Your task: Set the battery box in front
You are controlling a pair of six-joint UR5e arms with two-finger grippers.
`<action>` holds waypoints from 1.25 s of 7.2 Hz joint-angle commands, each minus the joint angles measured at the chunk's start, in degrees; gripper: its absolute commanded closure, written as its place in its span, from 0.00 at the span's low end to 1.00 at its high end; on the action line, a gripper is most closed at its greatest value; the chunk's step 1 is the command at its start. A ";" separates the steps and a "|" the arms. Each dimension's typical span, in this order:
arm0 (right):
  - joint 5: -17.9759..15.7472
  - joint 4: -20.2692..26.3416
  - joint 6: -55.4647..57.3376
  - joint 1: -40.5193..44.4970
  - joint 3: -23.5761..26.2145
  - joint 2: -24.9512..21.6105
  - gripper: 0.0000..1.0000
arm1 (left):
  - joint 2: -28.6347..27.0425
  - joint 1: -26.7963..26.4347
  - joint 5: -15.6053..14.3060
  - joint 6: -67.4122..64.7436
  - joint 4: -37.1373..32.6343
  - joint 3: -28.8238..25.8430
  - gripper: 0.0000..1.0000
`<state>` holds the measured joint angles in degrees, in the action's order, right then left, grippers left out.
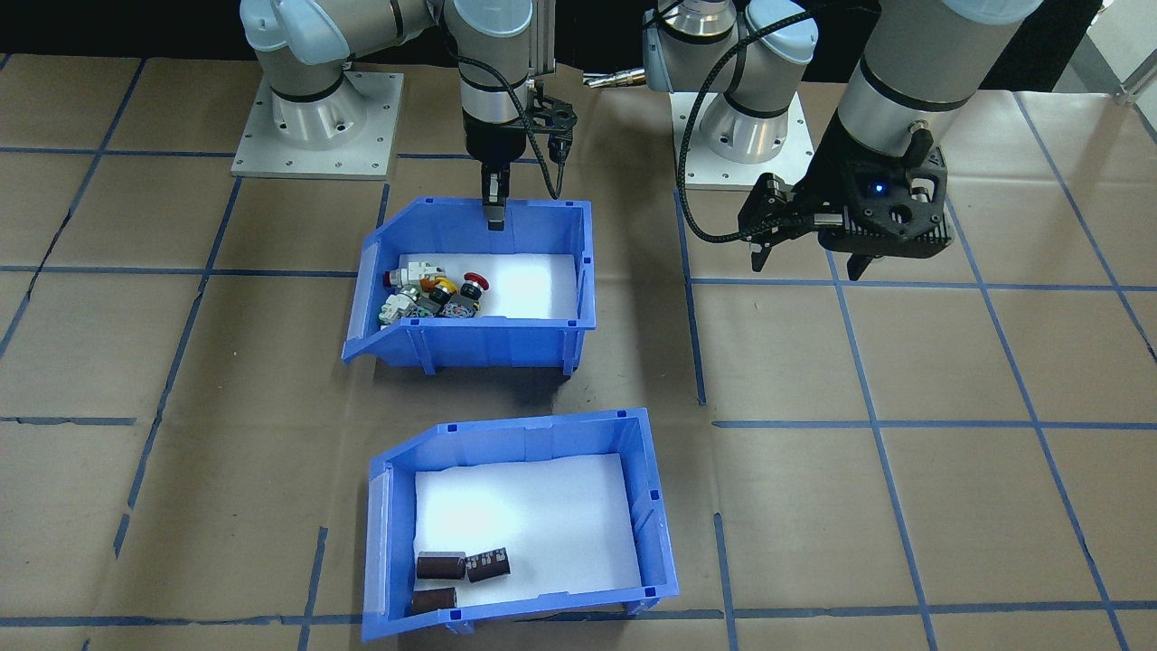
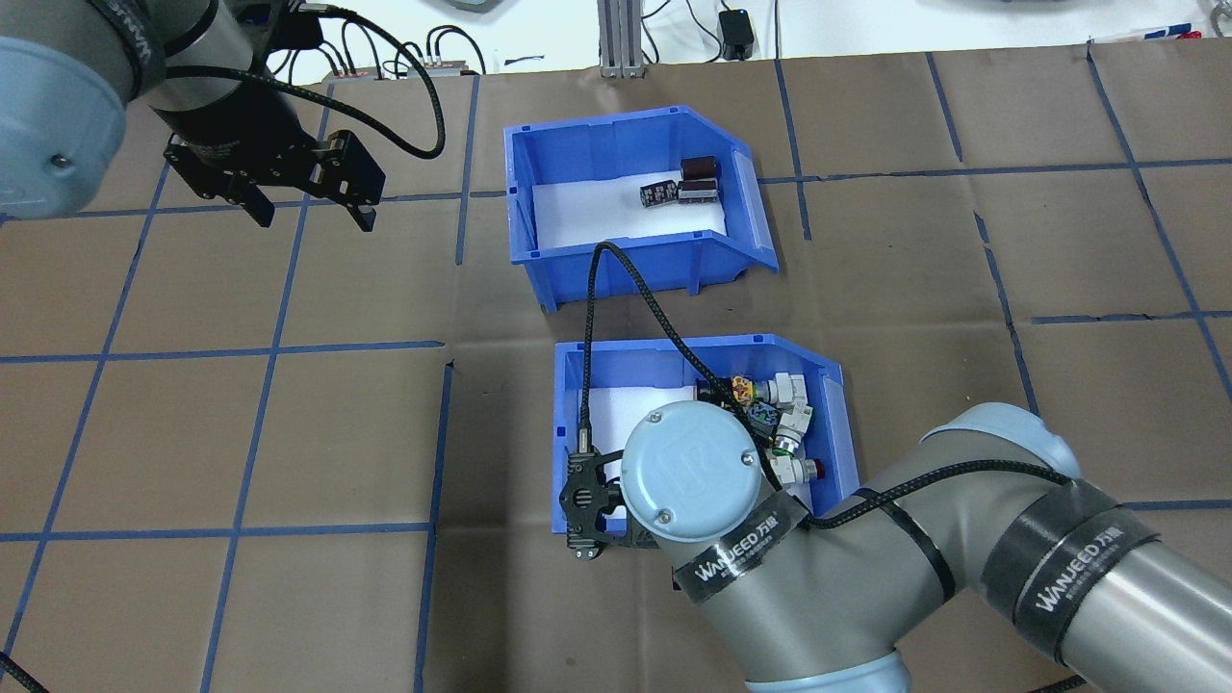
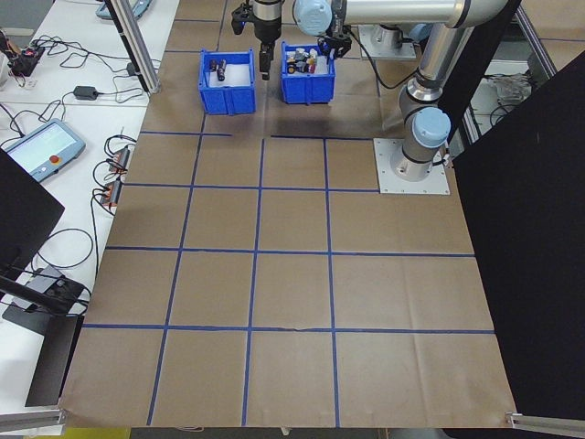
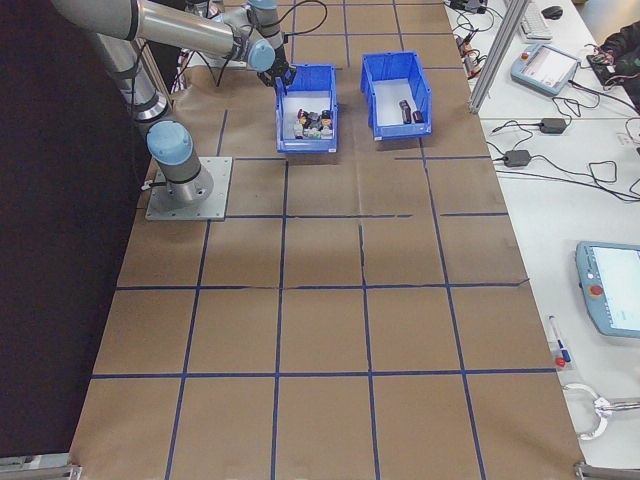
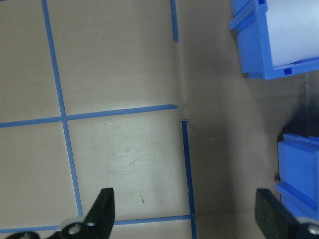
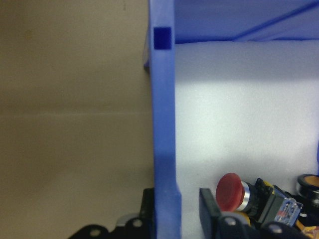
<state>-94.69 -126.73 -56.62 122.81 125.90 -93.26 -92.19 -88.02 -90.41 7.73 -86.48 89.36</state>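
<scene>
1. Blue battery box point(image 2: 616, 197) sits on the counter's far side, beyond the switch bin point(image 2: 698, 423).
2. My right hand point(image 6: 177, 209) straddles the switch bin's near wall, nearly pinching it; I'd seat deeper before dragging.
3. My left hand point(image 2: 308, 197) hangs spread, empty, well left.

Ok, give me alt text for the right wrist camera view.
The right gripper straddles the blue wall of the switch bin, one finger outside, one inside. Inside, on the white liner, a red push-button switch lies near the inner finger.
</scene>
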 commanded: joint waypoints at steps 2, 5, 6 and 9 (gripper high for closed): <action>-0.23 2.35 -0.16 -2.04 -2.05 -3.91 0.00 | 0.00 0.04 0.06 -0.09 0.00 -0.06 0.00; 1.78 12.09 4.37 -14.56 -7.05 -10.43 0.00 | 0.00 0.04 0.06 -0.09 0.09 0.03 0.01; 3.71 12.82 7.89 -19.58 -8.81 -10.53 0.00 | 0.00 -0.05 0.06 -0.09 0.00 0.03 0.00; 6.71 17.90 24.11 -32.60 -13.91 -10.01 0.00 | -0.09 -0.05 0.15 -0.09 0.00 0.03 0.01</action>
<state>-88.50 -111.72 -40.94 95.17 114.36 -103.38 -92.23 -88.06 -90.28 7.69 -86.48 89.39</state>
